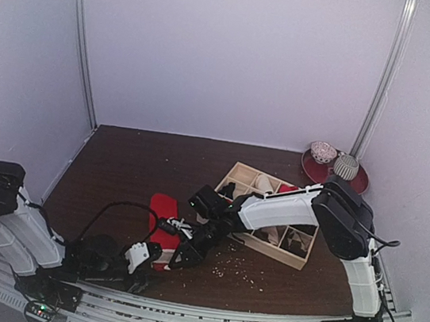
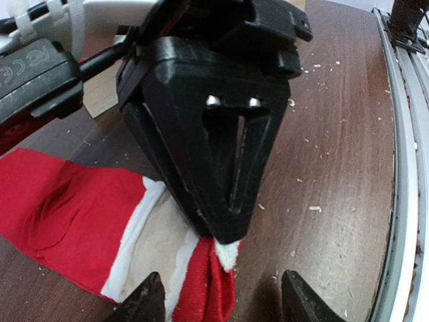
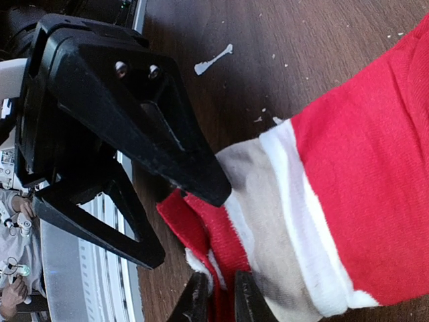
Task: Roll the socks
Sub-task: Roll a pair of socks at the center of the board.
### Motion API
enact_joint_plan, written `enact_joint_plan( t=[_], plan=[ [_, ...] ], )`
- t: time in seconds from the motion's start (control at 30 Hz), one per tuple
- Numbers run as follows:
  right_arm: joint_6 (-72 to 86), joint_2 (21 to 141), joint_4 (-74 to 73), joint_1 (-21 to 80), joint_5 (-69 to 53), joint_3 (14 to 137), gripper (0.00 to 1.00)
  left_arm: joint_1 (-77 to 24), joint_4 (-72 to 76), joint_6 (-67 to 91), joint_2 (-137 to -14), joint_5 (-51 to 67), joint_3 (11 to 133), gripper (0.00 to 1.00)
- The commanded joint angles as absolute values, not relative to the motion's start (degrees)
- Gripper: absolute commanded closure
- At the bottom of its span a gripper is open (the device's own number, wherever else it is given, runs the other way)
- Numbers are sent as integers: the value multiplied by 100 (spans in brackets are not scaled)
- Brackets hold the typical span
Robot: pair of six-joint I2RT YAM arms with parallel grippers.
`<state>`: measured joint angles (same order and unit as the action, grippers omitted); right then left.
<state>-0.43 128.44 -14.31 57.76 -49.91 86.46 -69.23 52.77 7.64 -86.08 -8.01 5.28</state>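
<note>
- My left gripper (image 2: 224,303) sits low by the near edge. Its fingers are apart and straddle the bunched corner of the striped cuff (image 3: 281,221), not clamped on it.
- My right gripper (image 3: 220,302) is pinched tight on that same corner, with red fabric between its fingertips.
- The red sock (image 2: 60,215) lies flat on the brown table (image 1: 134,166) just beyond both tools, cuff toward me.
- Farther right stands a wooden divided box (image 1: 270,251), with my right arm crossing over it.
- In the far right corner, a red plate (image 1: 360,181) holds two grey-white patterned round items (image 1: 323,151).

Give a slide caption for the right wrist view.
Right hand pinches the red sock; open left hand straddles its cuff.
</note>
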Motion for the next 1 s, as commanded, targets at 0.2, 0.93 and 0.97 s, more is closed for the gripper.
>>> enact_joint_plan(
  t=[0.2,0.93,0.97],
  plan=[
    [-245,12654,-1868,5757,-5025,8526,78,-6952,4941,1286,-8865,-1106,800,86],
    [-2375,10935,2157,5945,-4131,5841,47,-6113,2401,3896,-7743,225,1211,100],
    [-2466,11068,2076,5962,-4172,5967,47,-6083,2405,3927,-7755,279,1189,100]
  ],
)
